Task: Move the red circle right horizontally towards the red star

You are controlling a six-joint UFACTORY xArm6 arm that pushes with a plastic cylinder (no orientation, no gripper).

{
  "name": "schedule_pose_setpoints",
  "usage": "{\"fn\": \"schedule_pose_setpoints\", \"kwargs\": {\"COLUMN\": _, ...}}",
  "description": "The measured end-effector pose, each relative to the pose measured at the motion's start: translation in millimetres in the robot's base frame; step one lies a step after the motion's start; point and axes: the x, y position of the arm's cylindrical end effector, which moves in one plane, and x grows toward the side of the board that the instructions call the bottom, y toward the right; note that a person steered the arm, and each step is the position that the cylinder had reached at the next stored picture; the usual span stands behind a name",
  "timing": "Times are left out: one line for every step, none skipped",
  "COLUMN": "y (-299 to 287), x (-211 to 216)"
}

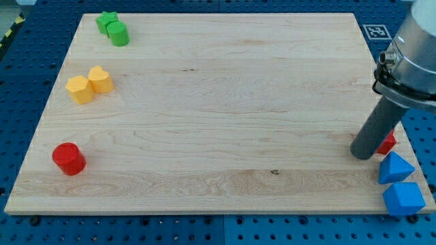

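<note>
Presently, on the wooden desk [218, 102], with the red circle as landmark:

- Red circle [69, 158]: a short cylinder at the view's lower left, near the desk's left edge, standing alone.
- Red star [388, 142]: far across at the view's right, roughly level with the red circle, mostly hidden behind the rod, so its shape cannot be made out.
- My tip [364, 156]: on the desk far right of the red circle, at the red star's left side; contact cannot be told. There is no gripper to spread or pinch, only the rod.
- Two blue blocks [395, 168] [404, 198]: right of the tip, below the red star.
- Two yellow blocks [80, 89] [101, 79]: above the red circle, touching.
- Two green blocks [106, 21] [118, 33]: higher still, touching.
</note>
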Motion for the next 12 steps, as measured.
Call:
{"fn": "schedule_pose_setpoints", "kwargs": {"y": 0, "x": 12}}
{"fn": "schedule_pose_setpoints", "kwargs": {"y": -2, "x": 27}}
{"fn": "schedule_pose_setpoints", "kwargs": {"y": -8, "x": 45}}
{"fn": "schedule_pose_setpoints", "kwargs": {"y": -10, "x": 48}}
{"fn": "schedule_pose_setpoints", "kwargs": {"y": -21, "x": 55}}
{"fn": "schedule_pose_setpoints", "kwargs": {"y": -21, "x": 55}}
{"fn": "schedule_pose_setpoints", "kwargs": {"y": -22, "x": 59}}
{"fn": "schedule_pose_setpoints", "kwargs": {"y": -35, "x": 71}}
{"fn": "schedule_pose_setpoints", "kwargs": {"y": -52, "x": 71}}
{"fn": "schedule_pose_setpoints", "kwargs": {"y": -82, "x": 71}}
{"fn": "schedule_pose_setpoints", "kwargs": {"y": -108, "x": 71}}
{"fn": "schedule_pose_setpoints", "kwargs": {"y": -136, "x": 71}}
